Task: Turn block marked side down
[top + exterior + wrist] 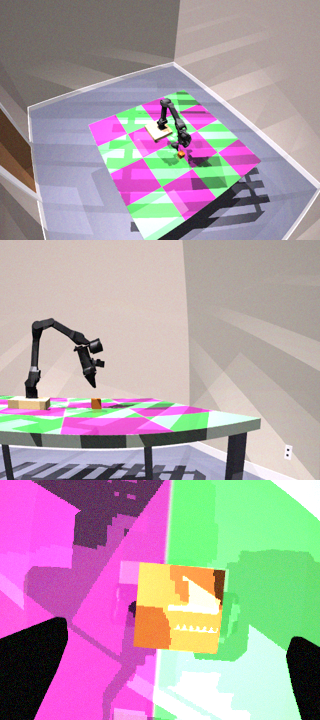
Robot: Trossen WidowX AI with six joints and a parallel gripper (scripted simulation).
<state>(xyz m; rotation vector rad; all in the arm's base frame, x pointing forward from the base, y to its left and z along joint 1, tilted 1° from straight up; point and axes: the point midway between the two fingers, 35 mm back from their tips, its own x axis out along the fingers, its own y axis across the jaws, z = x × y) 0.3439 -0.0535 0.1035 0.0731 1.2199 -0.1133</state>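
The orange block (181, 154) (96, 403) (165, 595) rests flat on the checkered table (134, 178) (113, 424). Its upper face, seen in the wrist view, is plain orange and yellow with patches of light and shadow. No dark marking shows on that face, and the marked side is not visible in any view. My gripper (180, 146) (94, 387) (180, 639) is open and empty. It hangs above the block, clear of it, pointing steeply down, with its fingertips wide apart on either side of the block in the wrist view.
The arm stands on a pale wooden base (157, 134) (28, 404), on the robot's side of the block. The table's edge (165, 440) runs along the front in the exterior view. Shadows of the arm fall around the block.
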